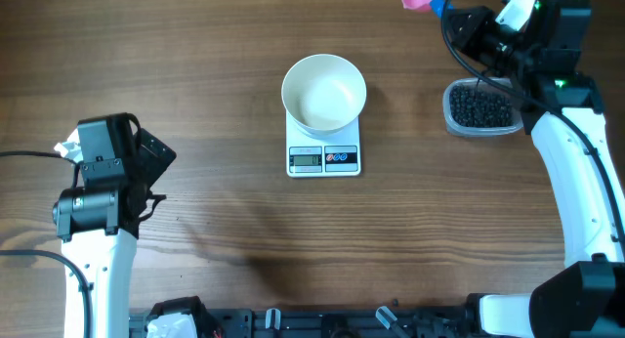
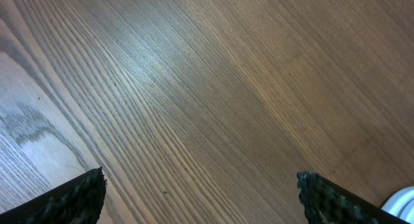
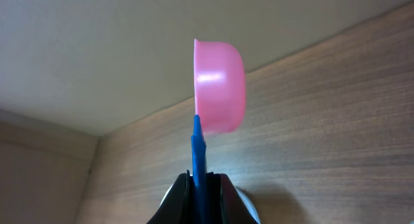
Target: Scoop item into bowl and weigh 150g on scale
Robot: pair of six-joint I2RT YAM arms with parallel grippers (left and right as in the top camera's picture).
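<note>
The flat blue plastic handle [image 3: 198,146] of a round pink plastic scoop [image 3: 220,88] is being clenched edge-on by the right tool [image 3: 204,191], its jaws pressed tight on the handle. The pink cup is standing just beyond the fingertips, turned on its side, and its contents are not being shown in the wrist view.

Near this tool, on the side toward the robot's base, a clear rectangular plastic tub [image 1: 483,132] is resting on the wooden counter [image 1: 225,211]. The small round black bean-like pieces [image 1: 480,106] are lying inside it as a dark pile.

Well apart to this tool's left, the plain white round bowl [image 1: 303,79] is sitting on the small flat white digital scale [image 1: 324,159], and no pieces are being seen in it. The display is too small to be read.

Farthest off, the left tool [image 2: 200,185] is being held wide apart over bare wood, with nothing between its fingers.

The first scoop is judged to be in hand, with nothing yet weighed. For the next move, the cup's mouth will probably need turning toward the pile and lowering into the tub. It would then need levelling before being carried across to the bowl.
</note>
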